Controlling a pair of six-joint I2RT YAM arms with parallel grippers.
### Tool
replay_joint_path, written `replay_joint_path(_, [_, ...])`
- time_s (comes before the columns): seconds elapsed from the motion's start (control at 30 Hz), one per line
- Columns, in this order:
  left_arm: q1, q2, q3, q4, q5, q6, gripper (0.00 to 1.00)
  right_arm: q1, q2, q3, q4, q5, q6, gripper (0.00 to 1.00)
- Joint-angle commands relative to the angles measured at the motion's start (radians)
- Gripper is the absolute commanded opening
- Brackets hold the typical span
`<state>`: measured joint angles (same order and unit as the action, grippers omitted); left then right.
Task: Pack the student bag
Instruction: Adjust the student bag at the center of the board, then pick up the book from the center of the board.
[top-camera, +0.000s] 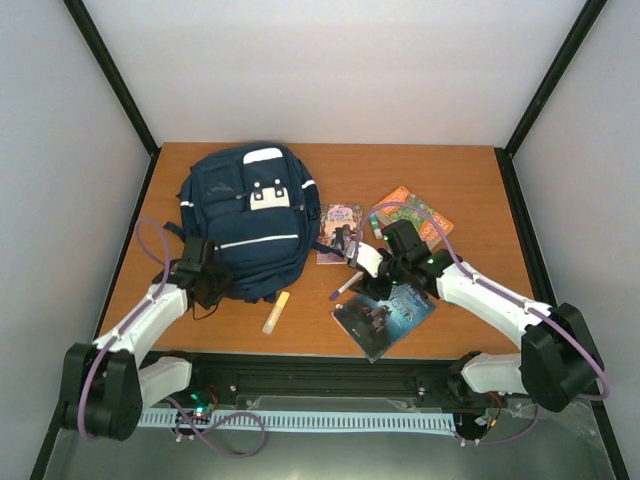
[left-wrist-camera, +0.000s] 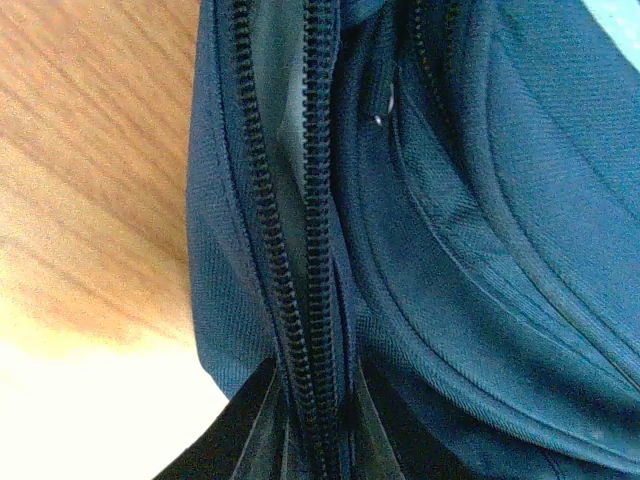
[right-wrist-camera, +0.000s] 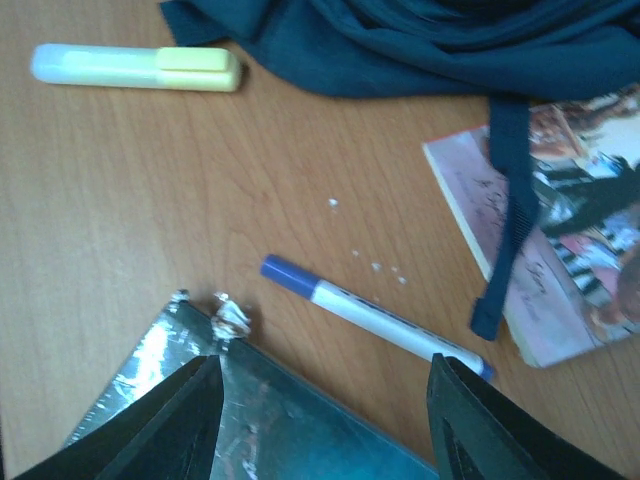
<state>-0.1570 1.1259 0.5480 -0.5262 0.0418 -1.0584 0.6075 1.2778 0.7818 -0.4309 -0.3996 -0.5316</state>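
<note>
The wooden table (top-camera: 470, 190) spreads out ahead of my two arms. The student bag (top-camera: 250, 215), navy with white patches, lies at ten o'clock on it, and one dark strap trails across the pink-covered book (top-camera: 338, 218) just beside it near the middle. A dark teal book (top-camera: 390, 318) lies at five o'clock and an orange book (top-camera: 415, 210) at two o'clock. My left claw (top-camera: 205, 280) is at the bag's near left corner, its fingers (left-wrist-camera: 235, 430) pinched together on the zipper seam. My right claw (top-camera: 372, 268) hangs over the far corner of the teal book, jaws apart and holding nothing. A yellow highlighter (top-camera: 276, 312) lies at seven o'clock. A blue-capped pen (top-camera: 346, 287) lies at six o'clock, just beyond the teal book.
</note>
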Motion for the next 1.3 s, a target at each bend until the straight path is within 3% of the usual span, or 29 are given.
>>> replay_joint_path(0.0, [-0.045, -0.126, -0.057, -0.028, 0.026, -0.053, 0.18, -0.063, 0.021, -0.009, 0.001, -0.01, -0.01, 0.57])
replay_joint_path(0.27, [-0.054, -0.336, -0.117, -0.083, 0.032, -0.048, 0.16, -0.111, 0.05, 0.003, -0.001, -0.019, 0.007, 0.57])
replay_joint_path(0.33, [-0.055, -0.346, -0.117, -0.093, 0.038, -0.035, 0.2, -0.111, 0.052, 0.017, -0.012, -0.024, 0.012, 0.57])
replay_joint_path(0.37, [-0.055, -0.348, -0.112, -0.097, 0.044, -0.02, 0.25, -0.112, 0.051, 0.027, -0.022, -0.024, 0.014, 0.57])
replay_joint_path(0.47, [-0.055, -0.35, -0.073, -0.112, 0.069, 0.046, 0.68, -0.117, 0.031, 0.07, -0.062, 0.001, 0.026, 0.57])
replay_joint_path(0.6, [-0.055, -0.362, 0.023, -0.161, 0.086, 0.152, 0.98, -0.124, 0.0, 0.192, -0.227, 0.026, 0.028, 0.58])
replay_joint_path(0.7, [-0.055, -0.34, 0.094, -0.124, 0.17, 0.227, 1.0, -0.124, -0.065, 0.22, -0.284, 0.091, 0.036, 0.6])
replay_joint_path(0.8, [-0.066, -0.199, 0.236, -0.155, 0.269, 0.323, 1.0, -0.143, -0.139, 0.205, -0.283, 0.141, 0.063, 0.64])
replay_joint_path(0.9, [-0.133, -0.058, 0.409, -0.252, 0.232, 0.441, 1.0, -0.173, -0.174, 0.203, -0.312, 0.134, 0.07, 0.66])
replay_joint_path(0.97, [-0.195, -0.041, 0.455, -0.21, 0.197, 0.5, 1.0, -0.197, -0.181, 0.184, -0.315, 0.16, 0.065, 0.67])
replay_joint_path(1.17, [-0.284, -0.098, 0.421, 0.073, 0.126, 0.499, 1.0, -0.317, -0.176, 0.166, -0.398, 0.147, 0.054, 0.67])
replay_joint_path(1.27, [-0.326, -0.07, 0.439, 0.089, 0.039, 0.519, 1.0, -0.376, -0.203, 0.161, -0.424, 0.153, 0.028, 0.68])
